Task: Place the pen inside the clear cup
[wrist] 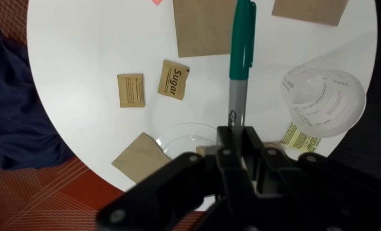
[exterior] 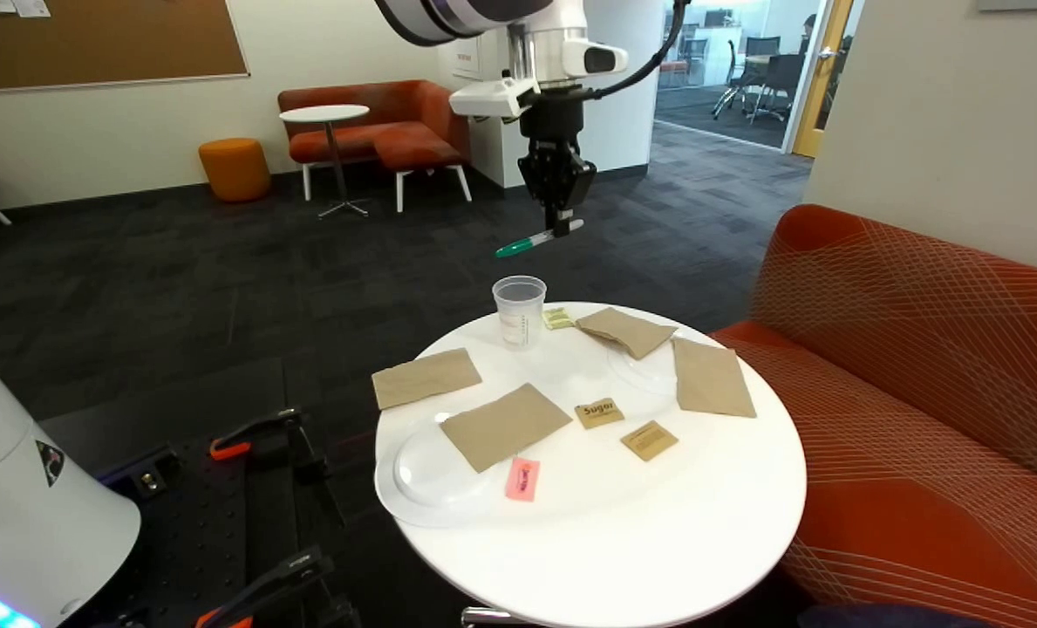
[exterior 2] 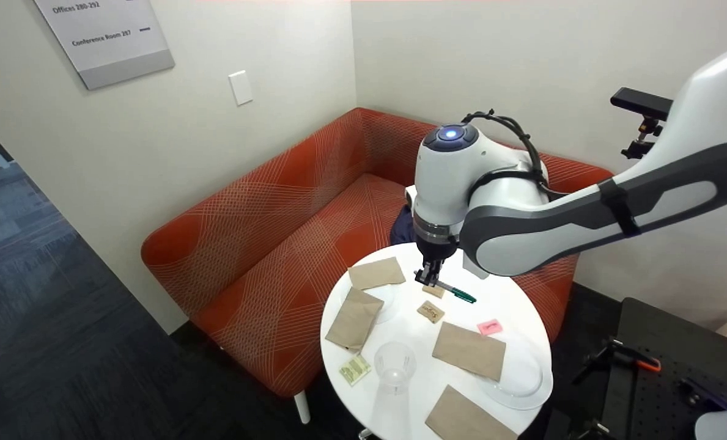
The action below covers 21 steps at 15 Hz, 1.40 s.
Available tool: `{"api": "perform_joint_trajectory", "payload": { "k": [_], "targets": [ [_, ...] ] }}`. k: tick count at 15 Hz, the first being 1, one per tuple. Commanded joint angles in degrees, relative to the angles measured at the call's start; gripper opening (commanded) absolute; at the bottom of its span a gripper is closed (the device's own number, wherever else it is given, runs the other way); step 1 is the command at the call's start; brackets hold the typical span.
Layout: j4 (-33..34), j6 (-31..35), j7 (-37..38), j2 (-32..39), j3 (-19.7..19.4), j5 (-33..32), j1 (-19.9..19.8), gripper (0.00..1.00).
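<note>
partly hidden, the pen (wrist: 240,70) is pinched by the gripper (wrist: 238,135), its lettering (wrist: 231,118) cut short; one packet (wrist: 173,79) reads "sugar".

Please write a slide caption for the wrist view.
Gripper holding green-capped pen, with clear cup on white table.

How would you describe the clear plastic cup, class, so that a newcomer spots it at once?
In the foreground, find the round white table strewn with brown paper rectangles. Near its edge, beside the small yellow-green packet, stands the clear plastic cup. Unlike the low clear plastic plates nearby, it stands tall and carries printed markings.
</note>
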Motion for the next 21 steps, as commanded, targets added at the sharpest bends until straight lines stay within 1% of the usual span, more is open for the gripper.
{"api": "perform_joint_trajectory", "payload": {
  "k": [1,4,6,9,12,17,21],
  "targets": [
    [0.19,1.02,-1.36,0.7,1.14,0.51,-1.29,0.03],
    [0.13,4.81,-6.29,2.42,2.16,2.67,-2.38,0.03],
    [-0.01,7.81,-11.53,3.64,3.17,5.11,-3.44,0.03],
    [-0.5,12.58,-21.83,5.23,5.77,10.83,-6.21,0.03],
    [-0.18,14.77,-33.07,6.67,9.41,18.01,-9.88,0.03],
    [0.55,14.08,-49.7,7.71,14.68,27.99,-15.46,0.03],
    [1.5,11.9,-60.54,8.21,16.38,33.22,-17.22,0.03]
  ]
}}
